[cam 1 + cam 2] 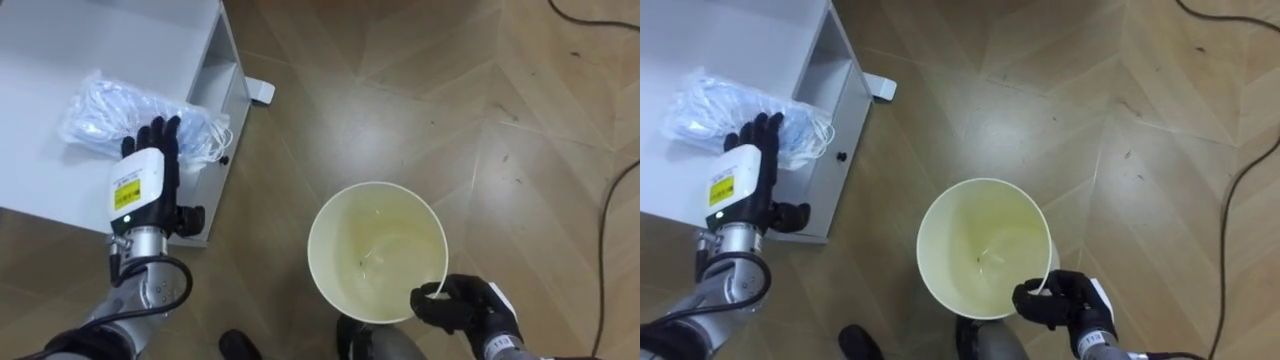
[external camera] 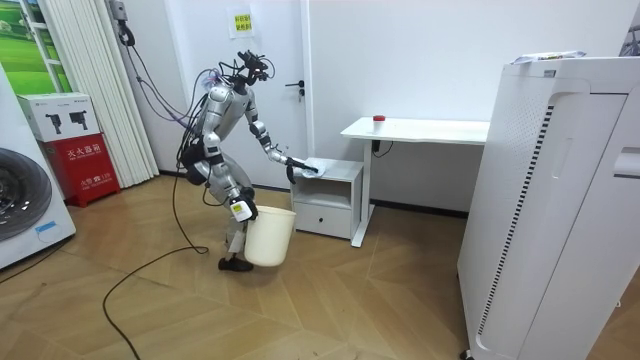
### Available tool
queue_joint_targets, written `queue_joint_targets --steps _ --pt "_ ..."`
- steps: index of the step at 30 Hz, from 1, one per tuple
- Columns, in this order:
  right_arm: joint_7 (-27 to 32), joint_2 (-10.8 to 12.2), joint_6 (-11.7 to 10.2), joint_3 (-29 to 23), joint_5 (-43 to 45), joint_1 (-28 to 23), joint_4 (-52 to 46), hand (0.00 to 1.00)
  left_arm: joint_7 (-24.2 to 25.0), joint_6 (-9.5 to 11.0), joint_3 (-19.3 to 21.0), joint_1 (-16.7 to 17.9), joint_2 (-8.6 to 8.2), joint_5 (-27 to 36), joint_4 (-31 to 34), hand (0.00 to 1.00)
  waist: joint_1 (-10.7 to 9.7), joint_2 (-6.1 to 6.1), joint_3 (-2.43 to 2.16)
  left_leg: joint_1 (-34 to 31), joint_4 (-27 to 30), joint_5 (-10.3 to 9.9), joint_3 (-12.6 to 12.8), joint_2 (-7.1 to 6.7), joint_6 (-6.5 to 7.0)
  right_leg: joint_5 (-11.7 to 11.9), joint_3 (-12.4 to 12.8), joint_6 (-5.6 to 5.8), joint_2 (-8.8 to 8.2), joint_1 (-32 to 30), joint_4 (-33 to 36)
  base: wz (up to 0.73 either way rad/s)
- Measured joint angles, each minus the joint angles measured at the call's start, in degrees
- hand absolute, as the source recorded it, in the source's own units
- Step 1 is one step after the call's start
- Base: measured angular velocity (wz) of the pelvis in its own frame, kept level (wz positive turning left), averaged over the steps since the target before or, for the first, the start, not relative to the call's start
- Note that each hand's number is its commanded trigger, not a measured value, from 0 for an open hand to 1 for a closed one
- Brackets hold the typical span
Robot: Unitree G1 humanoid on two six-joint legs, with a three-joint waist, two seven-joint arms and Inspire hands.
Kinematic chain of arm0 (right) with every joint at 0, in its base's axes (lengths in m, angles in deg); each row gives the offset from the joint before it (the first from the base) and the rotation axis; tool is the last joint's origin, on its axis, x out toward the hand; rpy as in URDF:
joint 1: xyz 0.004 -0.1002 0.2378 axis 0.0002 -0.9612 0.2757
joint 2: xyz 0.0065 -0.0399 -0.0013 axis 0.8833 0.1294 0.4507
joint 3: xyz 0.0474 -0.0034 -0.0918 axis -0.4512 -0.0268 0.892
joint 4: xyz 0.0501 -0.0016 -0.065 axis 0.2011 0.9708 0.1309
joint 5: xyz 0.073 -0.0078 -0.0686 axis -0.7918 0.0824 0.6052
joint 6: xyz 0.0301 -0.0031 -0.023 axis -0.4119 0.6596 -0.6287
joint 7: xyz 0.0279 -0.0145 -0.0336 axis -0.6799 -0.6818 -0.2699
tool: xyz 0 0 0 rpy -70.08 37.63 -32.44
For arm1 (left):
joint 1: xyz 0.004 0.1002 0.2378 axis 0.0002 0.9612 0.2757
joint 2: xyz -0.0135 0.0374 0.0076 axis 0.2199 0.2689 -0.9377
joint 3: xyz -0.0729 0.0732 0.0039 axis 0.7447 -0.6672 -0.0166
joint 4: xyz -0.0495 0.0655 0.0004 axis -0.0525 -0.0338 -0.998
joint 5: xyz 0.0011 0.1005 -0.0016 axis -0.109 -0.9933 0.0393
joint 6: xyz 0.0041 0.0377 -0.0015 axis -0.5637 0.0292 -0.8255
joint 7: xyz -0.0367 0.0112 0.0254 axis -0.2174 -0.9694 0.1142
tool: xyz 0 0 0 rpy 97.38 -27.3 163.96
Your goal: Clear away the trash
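Low white cabinet (image 1: 50, 50) on a brown wood floor (image 1: 520, 150). On its top, near the edge, a crumpled clear plastic bag (image 1: 100, 112). On the floor just beside, the end of a white desk's foot.

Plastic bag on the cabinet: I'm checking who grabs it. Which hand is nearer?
Left. The left hand lies with straight fingers on the plastic bag atop the white cabinet; the right hand is well away, curled round the bin rim.
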Motion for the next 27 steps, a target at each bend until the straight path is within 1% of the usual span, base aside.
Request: queue_joint_targets --steps 3,6,11,16,20,22,23,25,26,27 --pt "0.03 0.02 0.84 0.00 -0.08 0.00 0.11 1.00 0.23 -0.75 -0.05 -0.42 0.83 -0.01 0.41 1.00 0.05 0.00 0.00 0.60 -0.19 -0.02 -0.14 -0.05 0.03 0.00 -0.19 0.00 -0.02 0.81 -0.26 0.00" --pt "0.04 0.06 1.29 0.03 -0.08 0.00 0.21 1.00 0.23 -1.28 -0.05 -0.40 0.92 -0.15 0.91 1.00 0.13 0.00 0.00 1.32 -0.78 -0.16 -0.12 -0.07 0.25 -0.01 -0.27 0.02 -0.04 1.48 -0.43 0.00" --pt "0.16 0.02 1.70 0.04 -0.41 -0.03 0.14 1.00 0.29 -1.73 -0.12 0.13 0.96 -0.34 1.47 1.00 0.53 0.05 -0.03 1.83 -1.01 -0.16 -0.02 -0.11 0.25 -0.01 -0.20 0.03 -0.04 1.81 -0.53 0.00" --pt "0.20 0.04 1.90 0.07 -2.30 -0.23 0.14 1.00 1.31 -1.77 -0.13 0.52 0.86 -0.35 1.59 1.00 0.80 0.12 -0.08 2.13 -1.23 -0.16 0.02 -0.08 0.26 -0.01 -0.37 0.03 -0.06 2.15 -0.78 0.00" --pt "0.66 0.03 1.82 0.70 -2.50 -0.57 0.01 1.00 2.25 -0.96 -0.11 0.72 0.98 0.79 1.32 1.00 0.96 0.11 -0.08 2.47 -0.62 -0.17 -0.04 -0.05 0.24 0.00 -0.35 0.04 0.09 2.71 -0.85 0.00" --pt "0.66 0.04 1.58 1.27 -2.47 -0.78 -0.04 1.00 2.26 -0.34 -0.10 1.31 0.88 1.34 0.95 1.00 0.90 0.10 -0.08 2.97 -0.65 -0.17 0.01 -0.07 0.24 0.00 -0.32 0.04 0.05 3.17 -0.87 0.00" --pt "0.66 0.04 1.17 1.81 -2.44 -1.03 -0.04 1.00 2.26 -0.01 -0.10 2.14 0.77 1.54 0.92 1.00 0.83 0.07 -0.09 3.50 -0.67 -0.17 0.04 -0.07 0.24 0.00 -0.30 0.04 0.05 3.64 -0.89 0.00" --pt "0.66 0.06 0.73 2.49 -2.43 -1.69 -0.20 1.00 2.23 0.66 -0.11 3.55 0.32 1.63 0.84 1.00 0.84 0.02 -0.12 4.15 -0.84 -0.17 0.06 -0.09 0.24 -0.01 -0.31 0.05 0.06 4.34 -1.00 0.00" --pt "0.68 0.07 0.38 2.86 -2.43 -1.80 -0.21 1.00 2.17 1.14 -0.11 4.23 -0.04 2.90 1.13 1.00 0.85 0.03 -0.13 4.23 -1.05 -0.16 0.01 -0.08 0.26 0.01 -0.34 0.08 0.08 4.45 -1.04 0.00" --pt "0.69 0.13 0.09 2.87 -2.34 -1.75 -0.15 1.00 2.19 1.19 -0.13 4.34 -0.66 4.42 1.26 1.00 0.87 0.03 -0.14 4.30 -1.19 -0.09 -0.01 -0.07 0.38 0.07 -0.36 0.17 0.07 4.56 -1.04 0.00"
